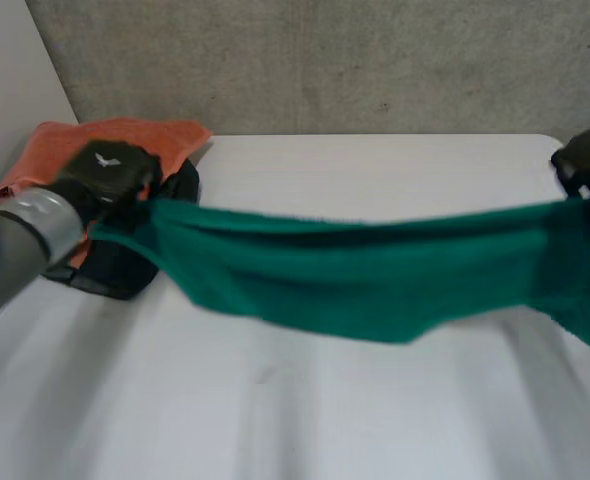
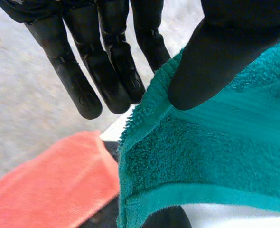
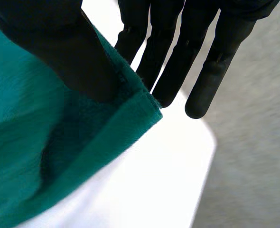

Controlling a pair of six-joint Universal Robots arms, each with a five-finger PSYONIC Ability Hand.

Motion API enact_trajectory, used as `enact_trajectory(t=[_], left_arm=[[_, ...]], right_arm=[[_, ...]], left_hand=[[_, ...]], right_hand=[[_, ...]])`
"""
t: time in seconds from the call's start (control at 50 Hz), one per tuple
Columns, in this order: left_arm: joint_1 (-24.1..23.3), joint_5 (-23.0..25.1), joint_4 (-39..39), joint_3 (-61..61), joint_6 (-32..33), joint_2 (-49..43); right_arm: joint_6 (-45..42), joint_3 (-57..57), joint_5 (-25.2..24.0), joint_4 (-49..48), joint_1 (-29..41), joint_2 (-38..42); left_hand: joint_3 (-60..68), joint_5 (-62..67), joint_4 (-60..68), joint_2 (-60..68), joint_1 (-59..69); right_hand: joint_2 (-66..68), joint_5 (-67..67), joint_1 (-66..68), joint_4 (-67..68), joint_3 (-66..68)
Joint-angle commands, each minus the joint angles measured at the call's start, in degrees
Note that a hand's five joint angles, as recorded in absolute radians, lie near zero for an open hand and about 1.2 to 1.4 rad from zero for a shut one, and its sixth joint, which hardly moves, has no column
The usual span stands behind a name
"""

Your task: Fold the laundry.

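**Green terry towel** [image 1: 375, 285]: Stretched as a sagging band across the middle of the head view, from centre left to the right edge. It is raised above the white worktop [image 1: 375, 170] and hangs between the two hands. The wrist views add the looped pile and a flat hem along its edge.

**Left hand** [image 1: 110, 172]: Upper left of the head view, at the towel's left end, with only the back of the hand visible there. The left wrist view shows the grasp. The thumb [image 2: 211, 61] presses the towel's corner against straight fingers [image 2: 107, 71], so the hand pinches the towel.

**Right hand** [image 1: 587, 158]: At the right edge of the head view, partly cut off, at the towel's other end. In the right wrist view its thumb [image 3: 59, 52] lies on the hemmed corner with straight fingers [image 3: 178, 66] behind it. This hand also pinches the towel.

**Orange cloth** [image 1: 155, 135]: Upper left corner of the worktop, behind the left hand. The left wrist view shows it past the fingertips, beside the towel's corner.

**Black cloth** [image 1: 115, 270]: Bunched under and in front of the orange cloth, below the left hand.

**Grey floor** [image 1: 325, 60]: Along the top of the head view, behind the worktop.
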Motion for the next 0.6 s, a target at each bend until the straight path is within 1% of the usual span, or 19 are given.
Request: enact_trajectory(t=[0.02, 0.04, 0.06, 0.08, 0.1, 0.12, 0.14, 0.16, 0.18, 0.2, 0.24, 0.32, 0.36, 0.48, 0.52, 0.54, 0.6], left_arm=[[-5.14, -4.99, 0.64, 16.8, 5.19, -15.66], [-5.49, -7.0, 1.33, 22.92, 5.1, -17.33], [-5.58, -7.72, 2.21, 25.76, 4.93, -17.95], [-5.67, -8.51, 3.61, 28.84, 4.67, -18.57], [-5.76, -9.82, 7.54, 34.35, 4.31, -19.27], [-5.85, -10.27, 9.84, 36.58, 3.88, -19.37], [-6.02, -10.79, 13.78, 39.38, 2.83, -19.37], [-6.2, -10.89, 16.34, 40.46, 1.95, -19.28], [-6.29, -11.06, 20.55, 40.99, -0.15, -19.19], [-6.46, -11.15, 22.24, 41.34, -1.39, -19.1], [-6.73, -11.41, 26.89, 41.26, -4.72, -18.32], [-6.55, -11.41, 27.09, 38.72, -7.55, -15.68], [-6.55, -11.41, 26.65, 36.26, -7.55, -14.63], [-6.81, -11.41, 26.22, 23.44, -7.29, -10.67], [-6.81, -11.5, 26.04, 20.27, -7.29, -9.18], [-6.81, -11.5, 25.6, 15.99, -7.12, -7.34], [-6.81, -11.5, 24.55, 10.08, -6.68, -4.96]], right_arm=[[5.63, -11.43, 2.29, -5.54, 0.49, 15.13], [7.21, -13.19, 3.0, -7.12, 0.58, 16.01], [8.97, -14.95, 3.79, -9.05, 0.84, 16.62], [12.47, -17.83, 5.45, -14.2, 1.37, 17.07], [14.16, -18.91, 6.16, -17.48, 1.55, 17.07], [15.83, -19.61, 6.69, -20.99, 1.72, 16.9], [18.89, -19.97, 7.83, -29.03, 1.9, 16.29], [19.96, -19.54, 8.36, -32.59, 1.9, 15.84], [20.93, -19.1, 8.8, -35.93, 1.9, 15.23], [21.9, -17.61, 9.33, -41.1, 1.99, 13.48], [21.73, -16.37, 9.59, -42.82, 1.99, 12.42], [21.91, -15.58, 9.6, -43.43, 2.69, 11.53], [22.08, -14.88, 9.42, -43.7, 3.13, 11.27], [22.17, -13.3, 9.16, -43.53, 3.22, 11.01], [22.08, -11.54, 8.46, -43.44, 3.4, 11.01], [22.0, -10.75, 8.28, -43.35, 3.4, 11.01], [21.73, -6.54, 6.88, -43.17, 3.31, 10.92]], left_hand=[[11.56, 13.65, 11.18, 11.3, 14.56], [11.56, 13.65, 11.18, 11.3, 14.56], [11.56, 13.65, 11.18, 11.3, 14.56], [11.56, 13.65, 11.18, 11.3, 14.56], [11.56, 13.65, 11.18, 11.3, 14.56], [11.56, 13.65, 11.18, 11.3, 14.56], [11.56, 13.65, 11.18, 11.3, 14.56], [11.56, 13.65, 11.18, 11.3, 14.56], [11.56, 13.65, 11.18, 11.3, 14.56], [11.56, 13.65, 11.18, 11.3, 14.56], [11.56, 13.65, 11.18, 11.3, 14.56], [11.56, 13.65, 11.18, 11.3, 14.56], [11.56, 13.65, 11.18, 11.3, 14.56], [11.56, 13.65, 11.18, 11.3, 14.56], [11.56, 13.65, 11.18, 11.3, 14.56], [11.56, 13.65, 11.18, 11.3, 14.56], [11.56, 13.65, 11.18, 11.3, 14.56]], right_hand=[[12.52, 12.02, 15.54, 11.35, 11.85], [12.52, 12.02, 15.54, 11.35, 11.85], [12.52, 12.02, 15.54, 11.35, 11.85], [12.52, 12.02, 15.54, 11.35, 11.85], [12.52, 12.02, 15.54, 11.35, 11.85], [12.52, 12.02, 15.54, 11.35, 11.85], [12.52, 12.02, 15.54, 11.35, 11.85], [12.52, 12.02, 15.54, 11.35, 11.85], [12.52, 12.02, 15.54, 11.35, 11.85], [12.52, 12.02, 15.54, 11.35, 11.85], [12.52, 12.02, 15.54, 11.35, 11.85], [12.52, 12.02, 15.54, 11.35, 11.85], [12.52, 12.02, 15.54, 11.35, 11.85], [12.52, 12.02, 15.54, 11.35, 11.85], [12.52, 12.02, 15.54, 11.35, 11.85], [12.52, 12.02, 15.54, 11.35, 11.85], [12.52, 12.02, 15.54, 11.35, 11.85]])
